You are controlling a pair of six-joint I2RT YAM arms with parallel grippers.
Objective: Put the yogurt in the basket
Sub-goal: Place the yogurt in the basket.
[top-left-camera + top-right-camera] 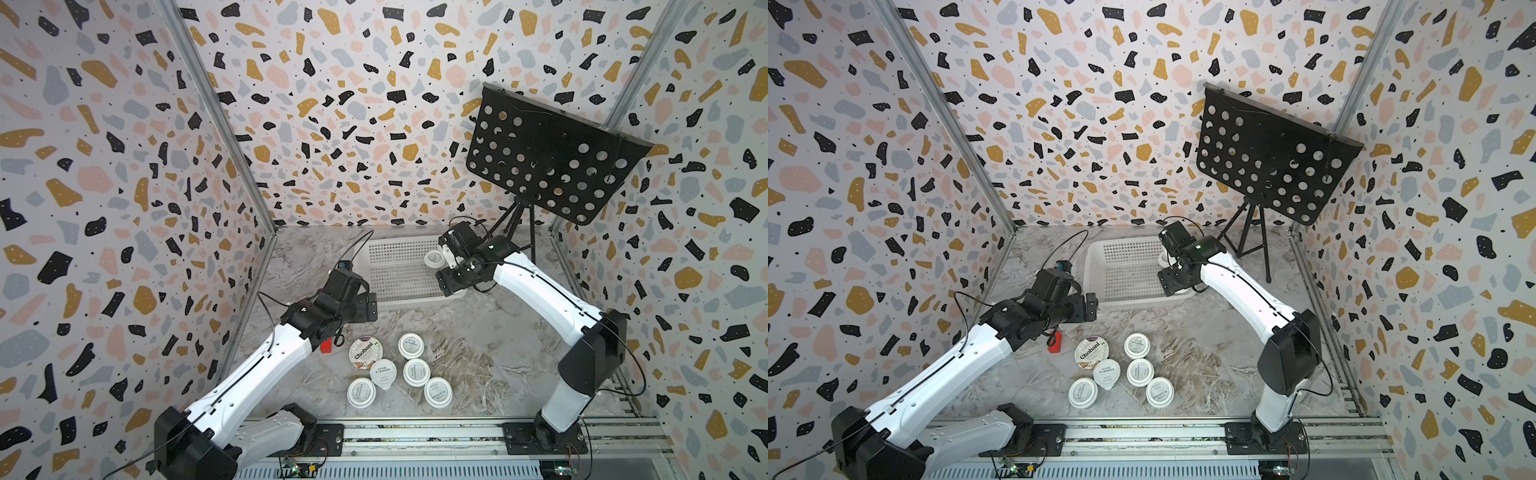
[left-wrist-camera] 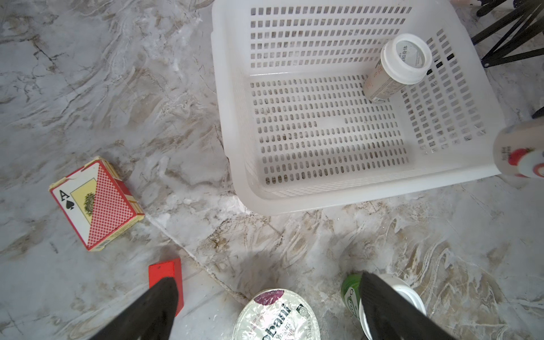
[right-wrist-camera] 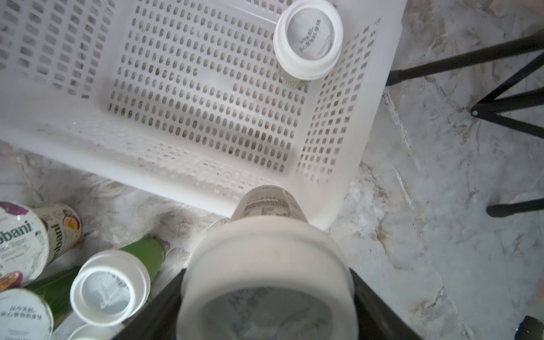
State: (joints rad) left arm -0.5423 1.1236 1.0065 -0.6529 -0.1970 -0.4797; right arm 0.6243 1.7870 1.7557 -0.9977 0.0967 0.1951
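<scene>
A white basket (image 1: pixel 395 270) (image 2: pixel 353 200) sits at the back of the table. One yogurt (image 1: pixel 434 259) (image 2: pixel 403 59) (image 3: pixel 309 38) stands inside it by the far right wall. My right gripper (image 1: pixel 451 284) (image 3: pixel 268 294) is shut on another yogurt cup (image 3: pixel 265 250) (image 2: pixel 518 153), held above the basket's near right corner. Several yogurt cups cluster on the table nearer the front, among them the wide Chobani cup (image 1: pixel 365 352) (image 2: pixel 276 315) and a tabbed foil-lid cup (image 1: pixel 383 374). My left gripper (image 1: pixel 370 307) (image 2: pixel 270 312) hangs open and empty above the Chobani cup.
A small red block (image 1: pixel 327 345) (image 2: pixel 166 273) lies left of the cups. A box of playing cards (image 2: pixel 95 203) lies on the marble left of the basket. A black perforated music stand (image 1: pixel 548 153) on a tripod stands at the back right, close behind my right arm.
</scene>
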